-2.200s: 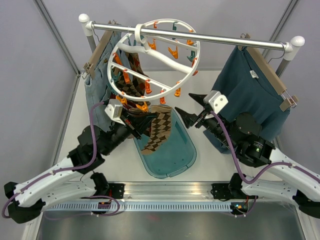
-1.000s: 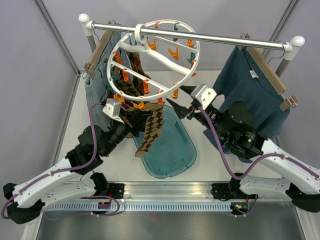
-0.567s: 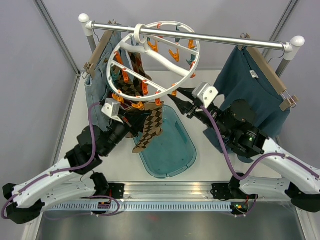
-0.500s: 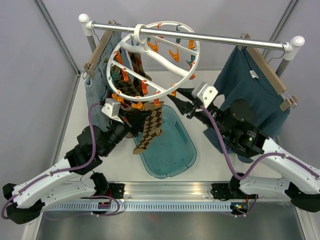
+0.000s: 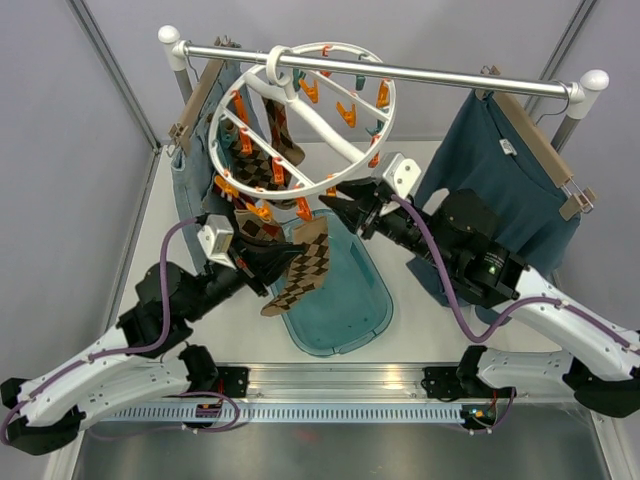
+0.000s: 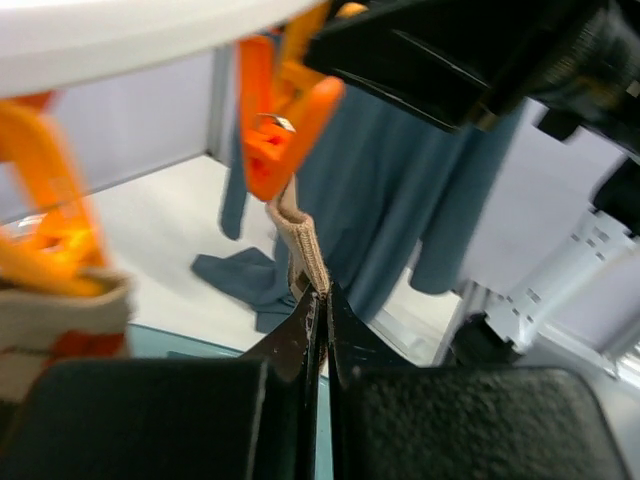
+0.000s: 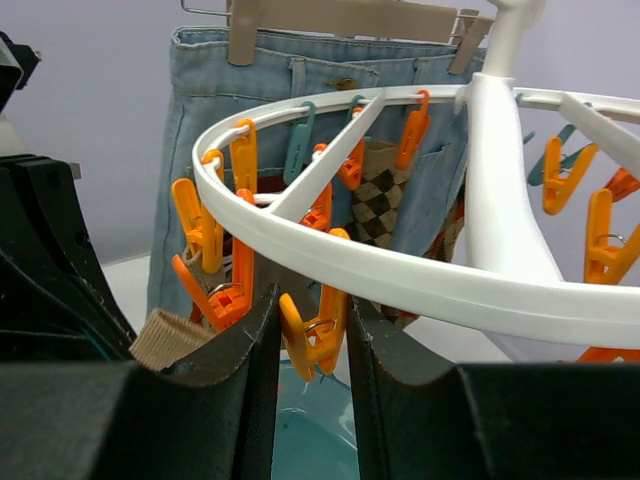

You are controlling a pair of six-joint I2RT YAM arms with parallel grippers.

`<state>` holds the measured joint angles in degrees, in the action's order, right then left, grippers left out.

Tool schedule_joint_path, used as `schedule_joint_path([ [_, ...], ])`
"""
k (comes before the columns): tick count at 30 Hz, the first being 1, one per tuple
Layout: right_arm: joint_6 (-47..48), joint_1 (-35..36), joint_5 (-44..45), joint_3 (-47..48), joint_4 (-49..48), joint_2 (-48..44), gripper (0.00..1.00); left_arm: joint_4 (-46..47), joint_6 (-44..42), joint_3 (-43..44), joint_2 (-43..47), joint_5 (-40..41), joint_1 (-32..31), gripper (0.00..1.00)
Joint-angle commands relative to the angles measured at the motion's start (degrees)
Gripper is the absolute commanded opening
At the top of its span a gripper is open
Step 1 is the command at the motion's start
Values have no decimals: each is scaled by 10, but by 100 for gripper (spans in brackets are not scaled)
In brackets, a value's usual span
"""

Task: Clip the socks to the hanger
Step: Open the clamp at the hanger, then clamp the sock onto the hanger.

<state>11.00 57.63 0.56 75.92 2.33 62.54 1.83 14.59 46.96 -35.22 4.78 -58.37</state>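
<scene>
The white ring hanger (image 5: 300, 110) hangs from the rail, with orange and teal pins. One argyle sock (image 5: 262, 168) hangs clipped inside it, also seen past the ring (image 7: 382, 205). My left gripper (image 5: 272, 262) is shut on the tan cuff (image 6: 303, 243) of another argyle sock (image 5: 305, 270), held up under the ring's near edge. The cuff's top meets an orange clothespin (image 6: 278, 135). My right gripper (image 5: 340, 207) is closed on the two handles of an orange clothespin (image 7: 322, 335) hanging from the ring (image 7: 420, 285). Whether the pin grips the cuff is hidden.
A teal basin (image 5: 345, 300) lies on the table below the sock. Blue jeans (image 5: 195, 160) hang on a wooden hanger at the left of the rail (image 5: 430, 72). A teal sweater (image 5: 495, 170) hangs at the right, close behind my right arm.
My right gripper moved left onto the ring's near edge and narrowed around an orange pin. My left arm shifted the sock down and left. The ring swung slightly left.
</scene>
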Motion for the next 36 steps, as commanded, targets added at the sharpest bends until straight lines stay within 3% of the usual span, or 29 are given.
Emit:
schedule_joint_path([
  [1, -51, -1, -34, 28, 6, 3, 0, 10, -27, -2, -1, -120, -2, 2],
  [5, -73, -1, -52, 34, 13, 3, 0, 40, -29, -13, 2, -151, -2, 2],
  [17, -105, -1, -101, 41, 24, -1, 0, 115, -65, -14, -33, -101, -2, 2],
  [36, -103, -1, -120, 44, 39, -8, 0, 150, -112, 4, -63, -67, -1, 2],
])
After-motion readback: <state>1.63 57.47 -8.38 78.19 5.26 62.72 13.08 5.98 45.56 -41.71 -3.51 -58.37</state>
